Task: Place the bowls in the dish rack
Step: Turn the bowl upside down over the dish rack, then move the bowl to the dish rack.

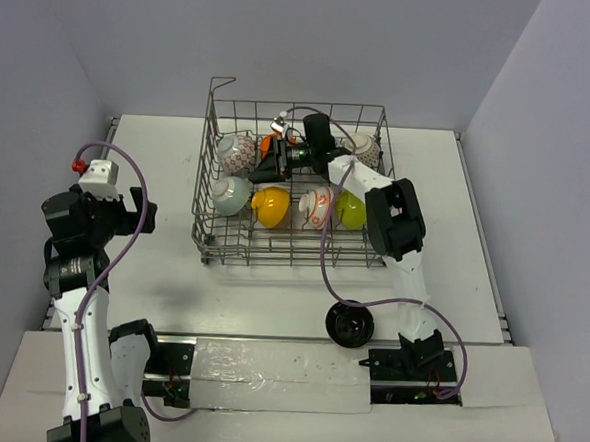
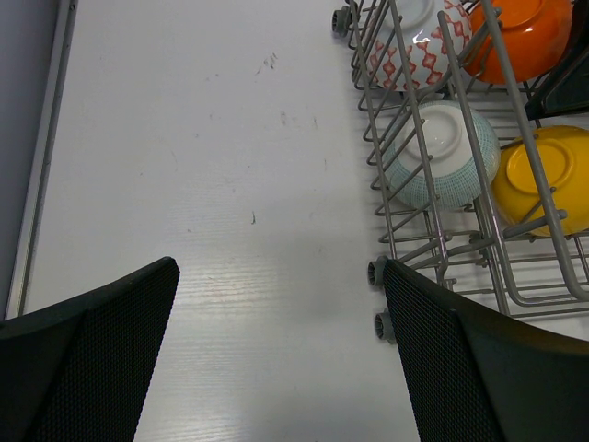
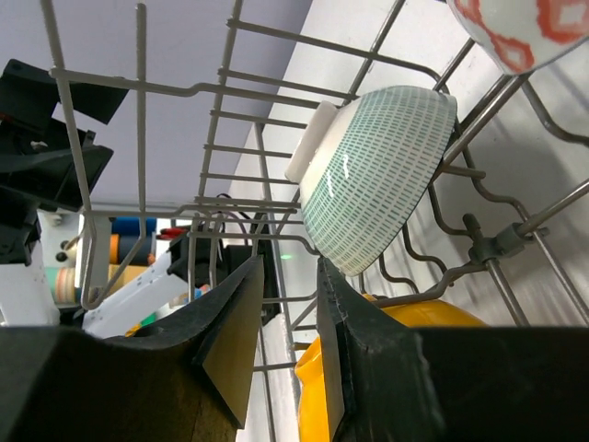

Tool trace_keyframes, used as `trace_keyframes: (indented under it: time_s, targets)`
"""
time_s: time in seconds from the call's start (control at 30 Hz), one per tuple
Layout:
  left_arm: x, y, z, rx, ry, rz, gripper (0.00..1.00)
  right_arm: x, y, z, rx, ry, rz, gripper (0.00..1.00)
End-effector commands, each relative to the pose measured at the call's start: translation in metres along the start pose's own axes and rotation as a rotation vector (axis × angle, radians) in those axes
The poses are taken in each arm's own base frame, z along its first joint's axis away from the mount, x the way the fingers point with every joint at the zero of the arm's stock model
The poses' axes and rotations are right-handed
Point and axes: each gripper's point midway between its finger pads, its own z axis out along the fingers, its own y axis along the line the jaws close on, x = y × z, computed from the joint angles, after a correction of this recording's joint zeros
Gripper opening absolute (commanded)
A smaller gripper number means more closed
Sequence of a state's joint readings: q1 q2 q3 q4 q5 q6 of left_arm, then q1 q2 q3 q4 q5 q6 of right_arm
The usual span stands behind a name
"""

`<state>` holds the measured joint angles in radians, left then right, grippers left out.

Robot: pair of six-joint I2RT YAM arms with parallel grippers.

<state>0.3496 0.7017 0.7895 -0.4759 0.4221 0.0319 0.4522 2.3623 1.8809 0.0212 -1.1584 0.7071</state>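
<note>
The left gripper [image 2: 278, 269] hangs over the table [image 1: 158, 163] left of the rack [image 1: 273, 252], jaws spread wide. In the rack sit a red-patterned bowl [image 1: 236, 153], teal bowl [image 1: 229, 194], yellow bowl [image 1: 271, 206], orange bowl [image 1: 271, 141] and green bowl [image 1: 350, 210]. The right gripper [image 3: 290, 272] reaches into the far row beside the orange bowl, jaws narrowly apart, seemingly pinching nothing. A black bowl [image 1: 351, 323] lies on the table nearer, to the right.

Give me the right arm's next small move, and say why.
Probably draw the right gripper up and out of the dish rack. Its jaws stand slightly apart with nothing between them, the orange bowl sits in the rack, and a black bowl lies on the table near that arm's base, not yet loaded.
</note>
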Motion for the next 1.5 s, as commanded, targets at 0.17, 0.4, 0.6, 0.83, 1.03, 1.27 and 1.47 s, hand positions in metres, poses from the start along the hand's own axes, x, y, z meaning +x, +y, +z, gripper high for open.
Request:
trace_keyframes:
  time_s: [0.17, 0.4, 0.6, 0.83, 1.03, 1.27, 1.47]
  targets:
    - [-0.01, -0.003, -0.001, 0.015, -0.042, -0.002, 0.99, -0.03, 0.047, -0.019, 0.0, -0.036, -0.191, 0.37]
    - [-0.011, -0.002, -0.002, 0.013, -0.044, 0.0, 0.99, -0.034, 0.055, -0.029, 0.118, -0.021, -0.317, 0.36]
    - [-0.011, -0.003, -0.002, 0.016, -0.045, -0.001, 0.99, -0.017, 0.039, -0.026, 0.233, 0.053, -0.428, 0.36]
    - [-0.012, -0.004, -0.002, 0.021, -0.046, -0.001, 0.99, 0.016, 0.037, -0.009, 0.321, 0.146, -0.535, 0.36]
    - [-0.011, -0.004, -0.002, 0.021, -0.044, 0.002, 0.99, 0.029, 0.042, 0.004, 0.309, 0.186, -0.562, 0.36]
    - [-0.011, -0.003, -0.001, 0.021, -0.043, 0.001, 0.99, 0.044, 0.036, 0.017, 0.311, 0.24, -0.59, 0.35]
    - [-0.01, -0.003, -0.001, 0.02, -0.041, 0.0, 0.99, 0.049, 0.032, 0.024, 0.318, 0.261, -0.605, 0.35]
